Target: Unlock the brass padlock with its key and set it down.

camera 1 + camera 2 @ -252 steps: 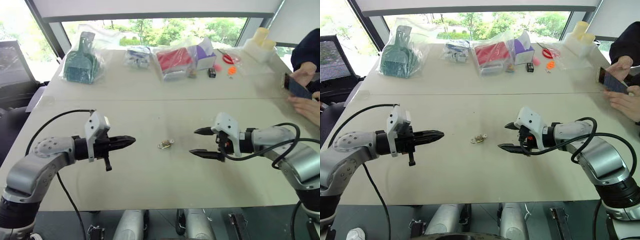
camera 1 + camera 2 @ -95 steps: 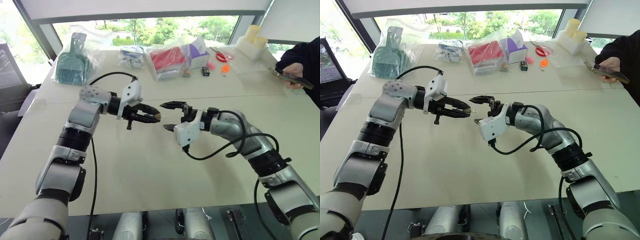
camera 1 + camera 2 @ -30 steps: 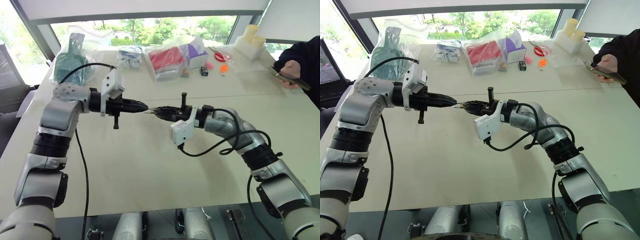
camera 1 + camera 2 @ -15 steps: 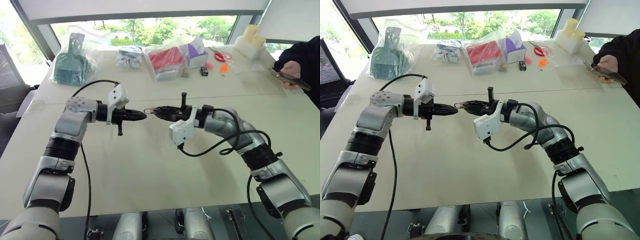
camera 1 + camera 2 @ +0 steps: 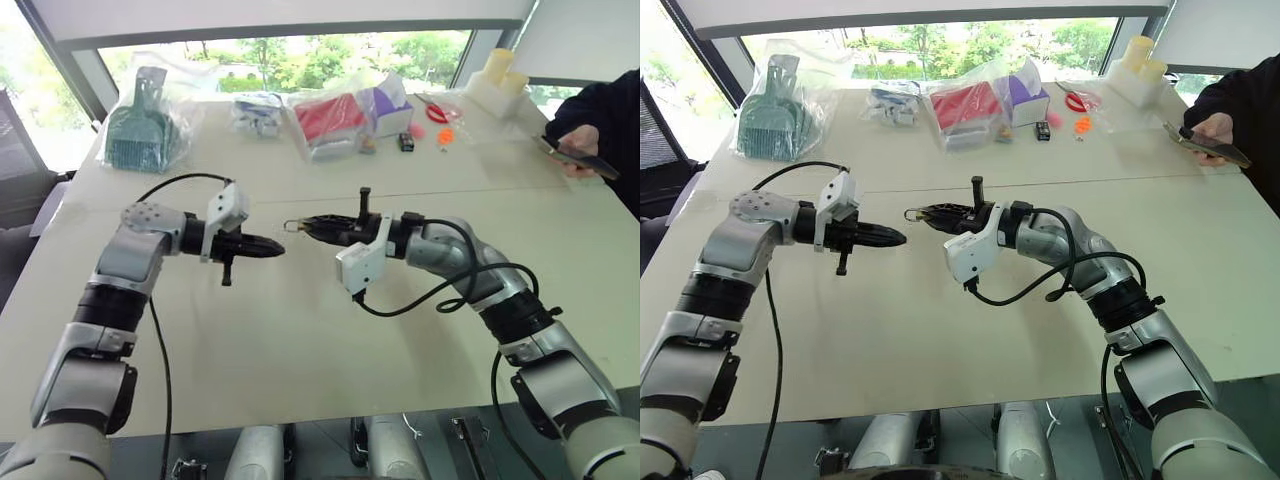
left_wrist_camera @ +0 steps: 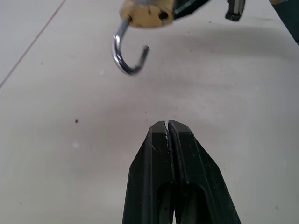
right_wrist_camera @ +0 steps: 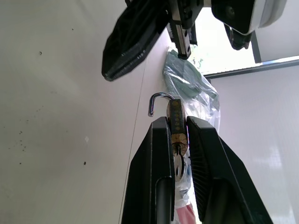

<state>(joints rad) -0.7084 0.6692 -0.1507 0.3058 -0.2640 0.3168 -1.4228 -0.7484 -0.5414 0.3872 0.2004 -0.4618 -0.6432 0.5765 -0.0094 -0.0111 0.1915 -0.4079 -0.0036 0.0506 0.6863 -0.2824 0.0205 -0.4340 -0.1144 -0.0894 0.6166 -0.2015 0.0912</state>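
Right gripper (image 7: 177, 140) clamped the brass padlock (image 7: 175, 122) above the table (image 5: 300, 330), its shackle (image 6: 125, 55) swung open and pointing toward the left gripper (image 6: 168, 128), which hung just beside the padlock with fingers pressed shut on nothing visible. A thin piece below the padlock body may have been the key (image 7: 177, 156). Unlocking looked done; the next move called for lowering the padlock onto the table and letting go.
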